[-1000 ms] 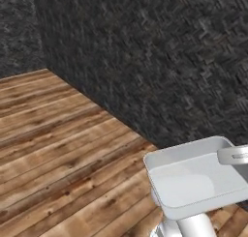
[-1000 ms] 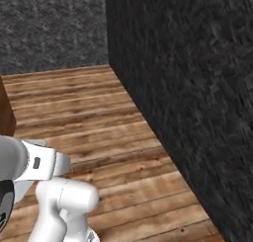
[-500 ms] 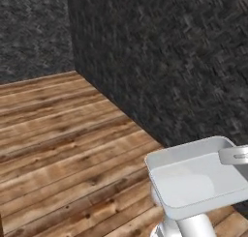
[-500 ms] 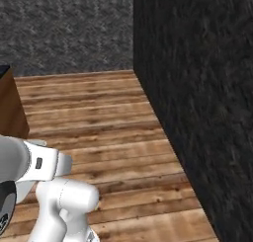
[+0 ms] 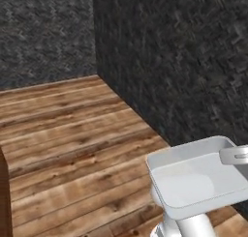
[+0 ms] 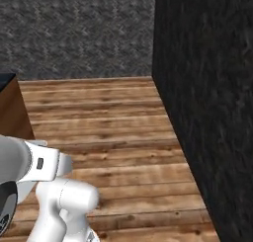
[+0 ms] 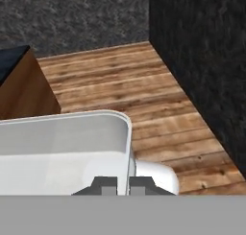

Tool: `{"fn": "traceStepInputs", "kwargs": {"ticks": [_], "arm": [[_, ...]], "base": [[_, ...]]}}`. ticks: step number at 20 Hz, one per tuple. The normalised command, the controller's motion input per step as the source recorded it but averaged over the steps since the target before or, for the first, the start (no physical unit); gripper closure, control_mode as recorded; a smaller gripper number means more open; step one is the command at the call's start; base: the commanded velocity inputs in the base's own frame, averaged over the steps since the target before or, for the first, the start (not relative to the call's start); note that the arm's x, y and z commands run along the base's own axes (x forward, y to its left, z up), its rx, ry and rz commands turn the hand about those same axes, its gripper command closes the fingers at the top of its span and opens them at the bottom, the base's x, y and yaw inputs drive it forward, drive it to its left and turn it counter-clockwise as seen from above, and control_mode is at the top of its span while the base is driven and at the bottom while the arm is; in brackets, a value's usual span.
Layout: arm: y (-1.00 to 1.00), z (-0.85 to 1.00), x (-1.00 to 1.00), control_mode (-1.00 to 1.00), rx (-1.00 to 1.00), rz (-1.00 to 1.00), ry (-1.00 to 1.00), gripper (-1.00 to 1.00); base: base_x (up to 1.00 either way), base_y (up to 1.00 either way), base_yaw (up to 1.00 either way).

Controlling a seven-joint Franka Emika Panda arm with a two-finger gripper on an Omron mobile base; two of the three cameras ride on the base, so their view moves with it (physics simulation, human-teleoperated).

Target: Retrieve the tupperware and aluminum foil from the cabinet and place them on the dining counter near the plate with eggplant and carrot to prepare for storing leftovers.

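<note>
The tupperware is off the ground, carried at the end of the arm: in the hand view its raised rim runs straight between the two dark fingertips, which sit nearly together with only the thin plastic wall between them, so the gripper is clamped on the tray's edge. From the fingers the tray spreads away to the left and upward in that view, its far rounded corner just beyond them; its left part is cut off by the frame. Nothing lies inside it; the translucent floor is bare, with a pale patch of the robot's body showing through. In the left base view the same tray hangs level over the wooden floor, its right end cut off at the frame edge. Past the fingers a dark speckled wall stands to the right. To the left, beyond the tray, a brown wooden block with a black top is partly hidden behind the rim.
</note>
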Motion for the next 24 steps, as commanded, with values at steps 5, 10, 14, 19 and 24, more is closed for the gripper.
{"fn": "traceStepInputs", "kwargs": {"ticks": [5, 10, 14, 19, 24], "arm": [[0.00, 0.00, 0.00, 1.00, 0.00, 0.00, 0.00, 1.00], [0.00, 0.00, 0.00, 1.00, 0.00, 0.00, 0.00, 1.00], [0.00, 0.00, 0.00, 1.00, 0.00, 0.00, 0.00, 1.00], [0.00, 0.00, 0.00, 1.00, 0.00, 0.00, 0.00, 1.00], [0.00, 0.00, 0.00, 1.00, 0.00, 0.00, 0.00, 1.00]], "base": [[1.00, 0.00, 0.16], [1.00, 0.00, 0.17], [1.00, -0.09, 0.19], [1.00, -0.11, 0.21], [1.00, -0.15, 0.27]]}}
